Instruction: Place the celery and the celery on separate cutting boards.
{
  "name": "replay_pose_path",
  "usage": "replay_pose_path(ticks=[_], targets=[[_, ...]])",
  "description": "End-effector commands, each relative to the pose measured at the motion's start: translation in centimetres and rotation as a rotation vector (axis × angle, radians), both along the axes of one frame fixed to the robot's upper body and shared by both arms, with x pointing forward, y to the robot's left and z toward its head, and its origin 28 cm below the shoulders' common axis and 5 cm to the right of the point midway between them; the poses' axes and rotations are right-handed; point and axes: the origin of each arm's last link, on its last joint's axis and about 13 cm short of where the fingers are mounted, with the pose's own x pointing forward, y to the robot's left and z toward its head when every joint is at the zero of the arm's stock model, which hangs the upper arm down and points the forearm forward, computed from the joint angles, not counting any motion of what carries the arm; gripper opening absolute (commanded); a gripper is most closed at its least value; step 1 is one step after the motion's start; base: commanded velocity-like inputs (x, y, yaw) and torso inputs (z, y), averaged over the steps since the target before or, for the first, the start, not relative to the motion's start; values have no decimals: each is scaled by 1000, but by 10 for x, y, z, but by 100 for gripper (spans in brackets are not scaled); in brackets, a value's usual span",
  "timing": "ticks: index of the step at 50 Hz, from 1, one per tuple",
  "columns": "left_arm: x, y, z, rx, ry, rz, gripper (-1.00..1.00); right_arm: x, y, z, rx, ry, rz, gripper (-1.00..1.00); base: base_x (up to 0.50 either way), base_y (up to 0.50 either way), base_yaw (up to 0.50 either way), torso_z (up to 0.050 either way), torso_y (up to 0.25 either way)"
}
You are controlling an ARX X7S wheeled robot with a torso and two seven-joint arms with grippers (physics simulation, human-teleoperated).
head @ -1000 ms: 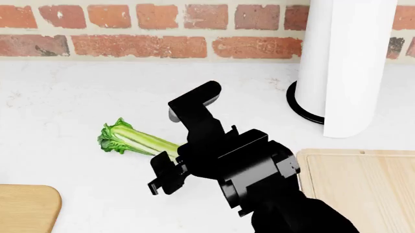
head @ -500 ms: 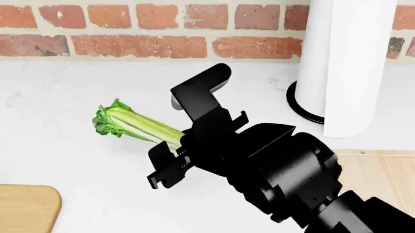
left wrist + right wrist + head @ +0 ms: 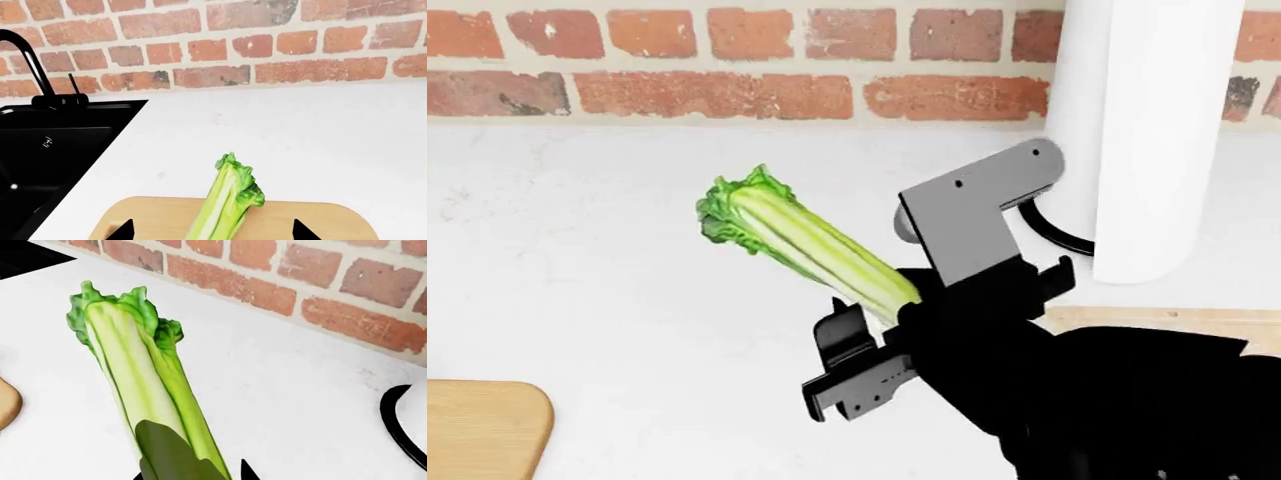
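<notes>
1. A black sink basin [image 3: 47, 150] with a curved black tap [image 3: 27, 60] is set into the white worktop [image 3: 300, 130] at its far left; only the wrist views show it.
2. A thick tan cutting board with rounded corners [image 3: 160, 220] lies on the worktop just right of the sink. In the head view only one rounded corner [image 3: 487, 430] shows, at the lower left edge.
3. A pale-stalked celery bunch with a dark green leafy top [image 3: 227, 205] lies on that tan board, leaves over the far edge. The head view does not show it.
4. The left hand [image 3: 213, 231] shows only as two dark fingertips [image 3: 125, 230], set well apart either side of the pale celery and not touching it.
5. A yellow-green celery bunch with a frilled green top [image 3: 801, 240] is held clear of the worktop, tilted, leaves up and leftward. The right wrist view [image 3: 133, 380] shows it close up, with the red brick wall [image 3: 280, 280] farther back.
6. The right hand [image 3: 894, 335], black with a grey bracket, is clamped on the stalk end of that bunch.
7. A white paper towel roll on a black ringed base [image 3: 1141, 130] stands at the wall, right of the right hand.
8. A pale-wood board [image 3: 1148, 322] shows as a strip below the roll, largely hidden by the arm.
</notes>
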Motion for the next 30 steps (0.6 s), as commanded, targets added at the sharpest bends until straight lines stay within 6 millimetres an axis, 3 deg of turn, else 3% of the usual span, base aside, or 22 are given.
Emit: replay_pose_path(ticks=[1,13,27,30], targets=[[2,-6,1,-26,-35,-52,100,-44,-28,11,6,-62,-109,-100,0,0,0,0,0],[1,-5,2,-30,-40,-57,100,-70,-61,-1,16,-52,-256,-100,0,0,0,0,0],[2,-7,4,-22,-41,-57,100,-93,-93,10,19,-69,-384,-100,0,0,0,0,1],[3,-7,3,-23,-39,-57,100,-98,-101,0,3,-46,-429,-100,0,0,0,0,0]])
